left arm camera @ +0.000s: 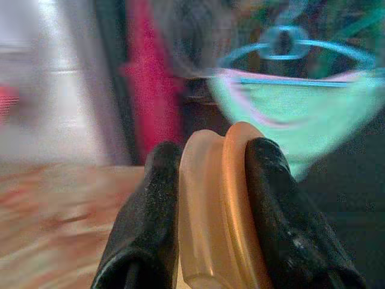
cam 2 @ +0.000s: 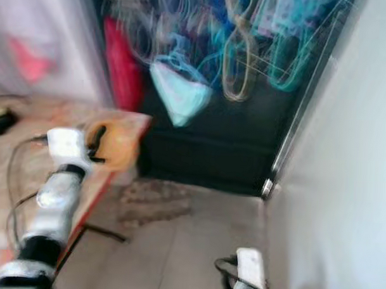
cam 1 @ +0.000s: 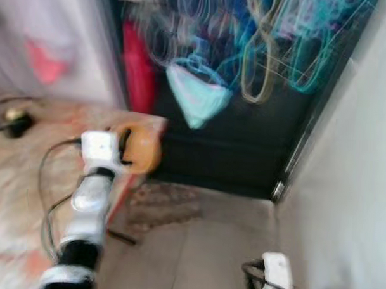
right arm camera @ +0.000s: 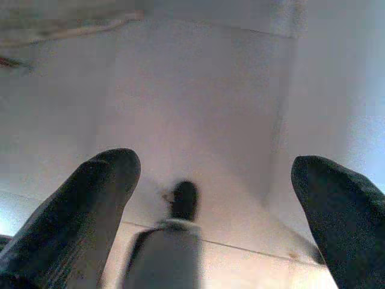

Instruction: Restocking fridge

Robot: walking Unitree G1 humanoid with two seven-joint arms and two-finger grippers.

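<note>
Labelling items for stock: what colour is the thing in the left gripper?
Orange-tan. The left gripper is shut on the item, clearest in the left wrist view.

The left gripper (left arm camera: pixel 210 198) holds a round object (cam 1: pixel 142 149) between its fingers. Ahead of it hang a bag (cam 1: pixel 196 97) and hangers (cam 1: pixel 272 52). A table (cam 1: pixel 20 176) lies beneath the gripper, a wall (cam 1: pixel 350 188) well to its right.

A round, pale orange object (left arm camera: pixel 219 211), blurred, sits edge-on between the left end effector's (cam 1: pixel 126 148) black fingers (left arm camera: pixel 150 211), left of center in the head views.
</note>
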